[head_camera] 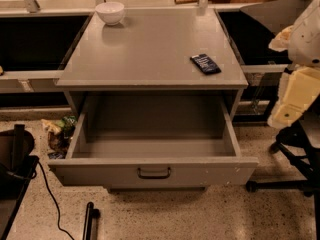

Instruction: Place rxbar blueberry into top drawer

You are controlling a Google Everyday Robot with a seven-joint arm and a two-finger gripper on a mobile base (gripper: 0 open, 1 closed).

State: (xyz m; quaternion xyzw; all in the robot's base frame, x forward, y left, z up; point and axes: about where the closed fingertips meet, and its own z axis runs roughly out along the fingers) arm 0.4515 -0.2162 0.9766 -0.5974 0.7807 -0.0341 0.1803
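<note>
Small flat navy-blue wrapped rxbar blueberry (205, 64) lies on flat grey cabinet top (150, 49), near right front corner. Wide shallow grey top drawer (210, 171) stands pulled out below. Round white bowl (110, 12) at back left. Cream-coloured gripper (295, 96) at right edge, well apart from bar; spread wide open.

Warm, dim overhead light — sheen on cabinet top (150, 49), top drawer (150, 173) shadowed, gripper (292, 104) pale at right edge
</note>
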